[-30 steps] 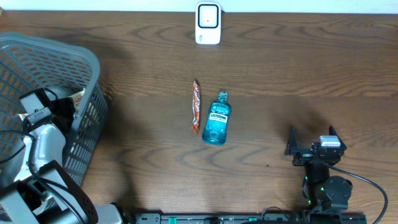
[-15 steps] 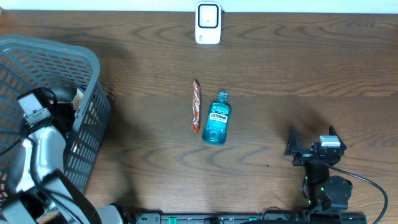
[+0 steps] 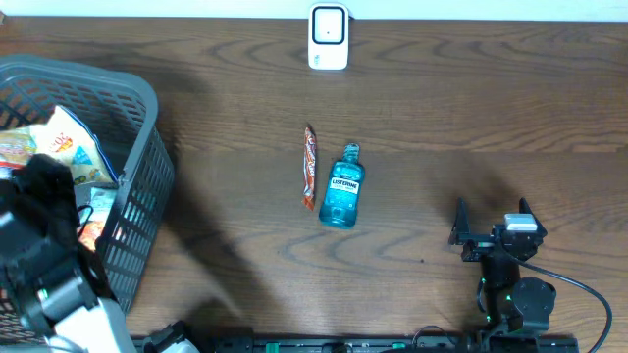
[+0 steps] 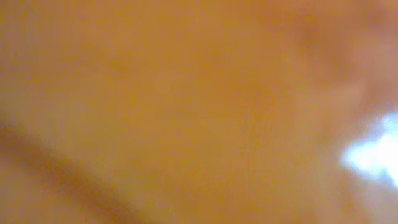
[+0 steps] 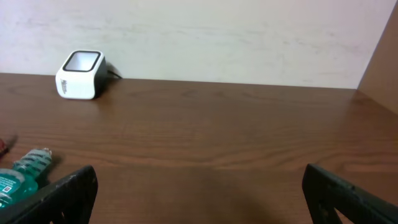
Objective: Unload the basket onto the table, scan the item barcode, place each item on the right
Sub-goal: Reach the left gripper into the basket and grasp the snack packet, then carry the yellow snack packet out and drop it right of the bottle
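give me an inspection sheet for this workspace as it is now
surface: dark wooden table, no spills seen
job's things: white scanner upright at the far edge; blue mouthwash bottle lying mid-table, orange packet beside it
clutter: grey basket at the left end, snack bags inside
grippers: left gripper shut, hidden under the left arm above the basket, its wrist view only an orange blur; right gripper open, empty, above bare table
cables: black cable looping from the right arm's base
surroundings: pale wall behind the table
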Robot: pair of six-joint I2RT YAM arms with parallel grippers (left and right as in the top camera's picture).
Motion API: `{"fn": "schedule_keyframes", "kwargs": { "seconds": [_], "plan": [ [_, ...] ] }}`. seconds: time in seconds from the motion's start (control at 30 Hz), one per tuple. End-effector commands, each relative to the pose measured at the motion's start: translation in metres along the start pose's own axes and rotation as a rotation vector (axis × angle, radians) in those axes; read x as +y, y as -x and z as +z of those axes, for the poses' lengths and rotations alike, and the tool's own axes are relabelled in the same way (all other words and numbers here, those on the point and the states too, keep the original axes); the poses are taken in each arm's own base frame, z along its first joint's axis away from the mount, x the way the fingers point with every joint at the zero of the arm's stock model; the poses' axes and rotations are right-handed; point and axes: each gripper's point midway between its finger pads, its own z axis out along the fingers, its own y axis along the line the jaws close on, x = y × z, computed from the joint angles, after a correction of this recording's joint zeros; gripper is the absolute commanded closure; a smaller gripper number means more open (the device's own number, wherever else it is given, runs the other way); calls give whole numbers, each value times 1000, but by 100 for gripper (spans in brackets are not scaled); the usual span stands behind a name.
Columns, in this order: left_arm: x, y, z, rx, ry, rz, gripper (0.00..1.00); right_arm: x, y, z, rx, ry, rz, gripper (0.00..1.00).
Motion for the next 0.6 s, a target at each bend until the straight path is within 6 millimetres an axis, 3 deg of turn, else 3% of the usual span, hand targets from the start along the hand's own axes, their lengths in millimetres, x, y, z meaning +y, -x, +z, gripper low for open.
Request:
{"fn": "schedule_keyframes", "kwargs": {
  "seconds": [0.0,0.17,0.23,0.3,0.43,0.57],
  "plan": [
    [-26,8,-22,-24,-100,37,92,1,0,0,-1,3,-5,1],
    [-96,-6,-55,65,-439,141,92,1,0,0,-1,3,-5,1],
    [-132,-17,-79,122,-636,213,93,1,0,0,-1,3,-5,1],
    [-152,-35,-97,199,-762,269,93,1,0,0,-1,3,-5,1],
    [-169,-89,-122,401,-930,386,93,1,0,0,-1,3,-5,1],
    [-172,-153,-140,604,-1030,489,93,1,0,0,-1,3,-5,1]
  ]
}}
